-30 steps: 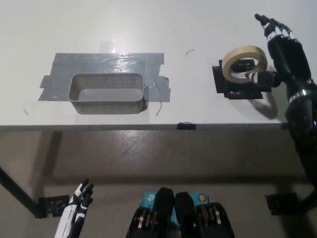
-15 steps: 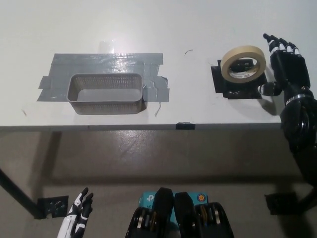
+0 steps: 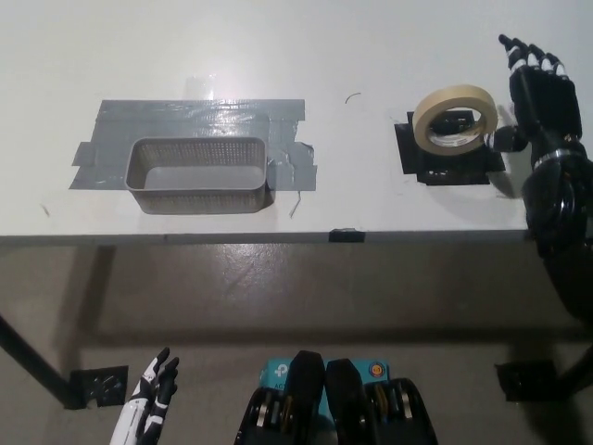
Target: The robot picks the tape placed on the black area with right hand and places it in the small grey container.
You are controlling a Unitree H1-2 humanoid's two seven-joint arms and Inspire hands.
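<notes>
A beige roll of tape (image 3: 454, 118) lies on the black patch (image 3: 448, 156) at the table's right side. My black right hand (image 3: 537, 98) hovers just right of the roll, fingers apart and extended, holding nothing, with its thumb near the roll's right edge. The small grey mesh container (image 3: 200, 174) stands to the left on strips of grey tape (image 3: 200, 119), and it holds nothing. My white left hand (image 3: 148, 405) rests low at the lower left, below the table edge, fingers spread.
The white table's front edge (image 3: 278, 237) runs across the middle of the view, with a black marker (image 3: 347, 235) on it. Brown floor lies below, with black table feet (image 3: 97, 386) at the lower left and lower right.
The right hand has drawn back to the right and down, away from the tape roll, which stayed on the black patch. The left hand barely moved.
</notes>
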